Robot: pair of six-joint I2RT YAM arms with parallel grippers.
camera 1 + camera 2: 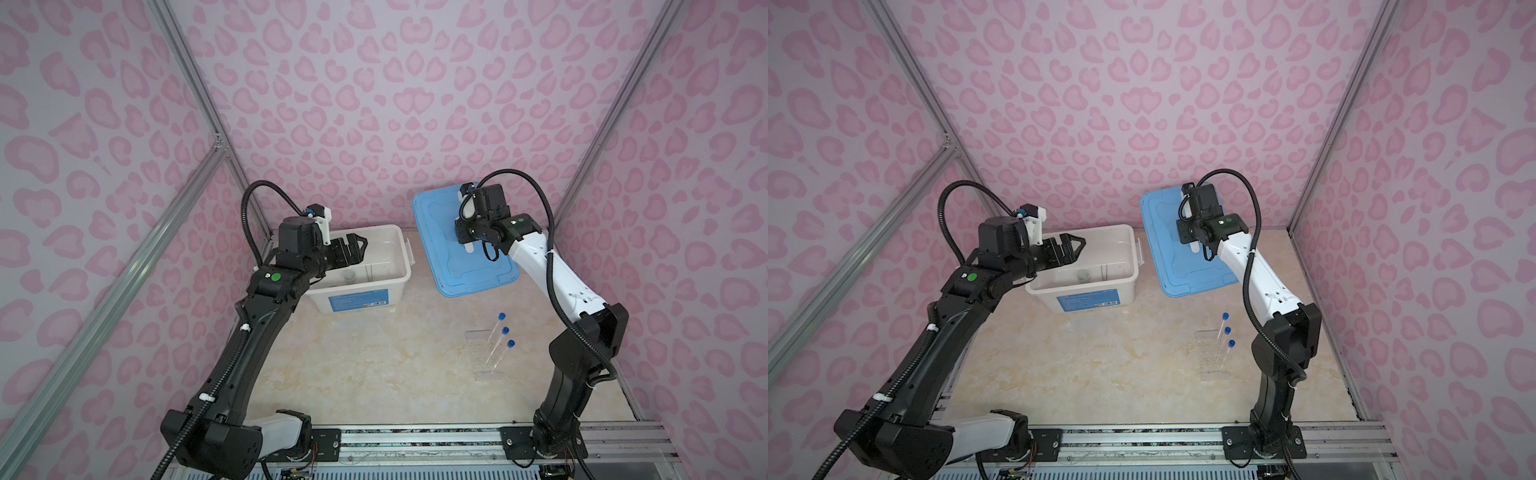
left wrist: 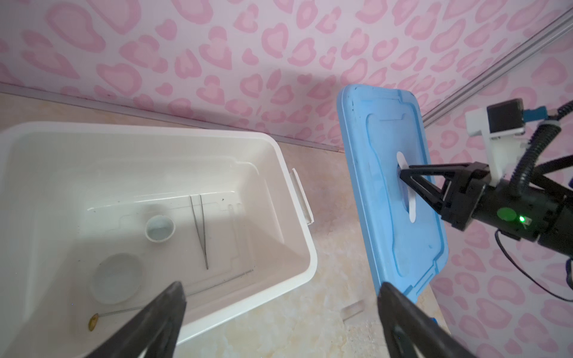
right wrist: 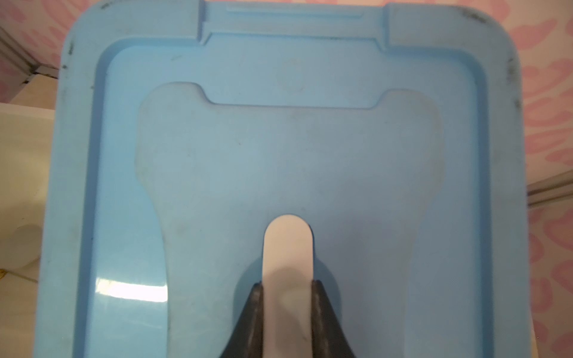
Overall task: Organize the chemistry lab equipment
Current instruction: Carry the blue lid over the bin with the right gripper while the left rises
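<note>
My right gripper [image 3: 287, 285] is shut on the white handle [image 3: 287, 245] of a blue lid [image 1: 436, 232], which it holds tilted up to the right of the white bin [image 2: 139, 127]. Over the bin my left gripper [image 2: 280, 291] hangs open and empty. On the bin's floor lie a small round dish [image 2: 160, 228], a flatter round dish [image 2: 117, 277], metal tweezers [image 2: 200, 229] and a long thin rod [image 2: 223, 280]. Three blue-capped tubes [image 1: 494, 338] stand in a clear rack [image 1: 484, 357] on the table at front right, seen in both top views.
Pink patterned walls close in the back and both sides. A metal rail [image 1: 415, 440] carrying both arm bases runs along the front edge. Marbled table surface [image 1: 374, 353] lies between the bin and the rack.
</note>
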